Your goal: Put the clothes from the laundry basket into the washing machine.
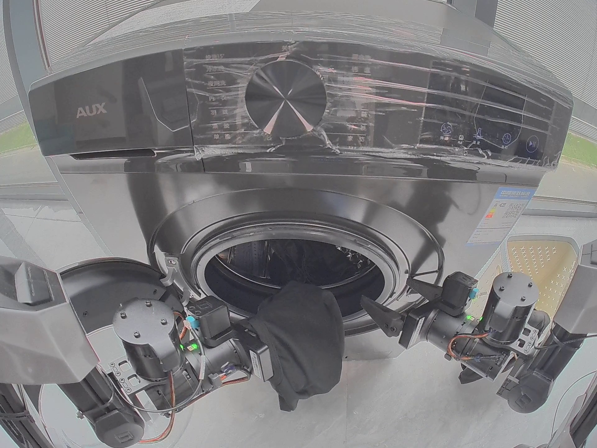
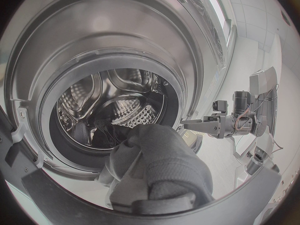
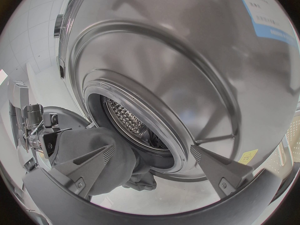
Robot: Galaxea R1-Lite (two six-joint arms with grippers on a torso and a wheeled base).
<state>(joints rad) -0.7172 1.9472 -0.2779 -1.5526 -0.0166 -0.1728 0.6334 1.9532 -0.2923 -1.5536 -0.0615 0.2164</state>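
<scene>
One black garment (image 1: 305,337) hangs over the washing machine's (image 1: 298,175) door rim at 6 o'clock, clenched in the left gripper (image 1: 267,357). Its long axis runs 12 to 6, top end pointing into the drum (image 2: 109,107). Dark clothing (image 2: 103,135) already lies inside, so loading seems partway done. Right gripper (image 1: 390,292), at 4 o'clock, is spread and empty

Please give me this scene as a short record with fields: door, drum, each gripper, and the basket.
door: open, swung to the robot's left
drum: one dark item lies inside
left gripper: shut on black garment, at the opening's lower rim
right gripper: open, empty, right of the opening
laundry basket: right of the washing machine
</scene>
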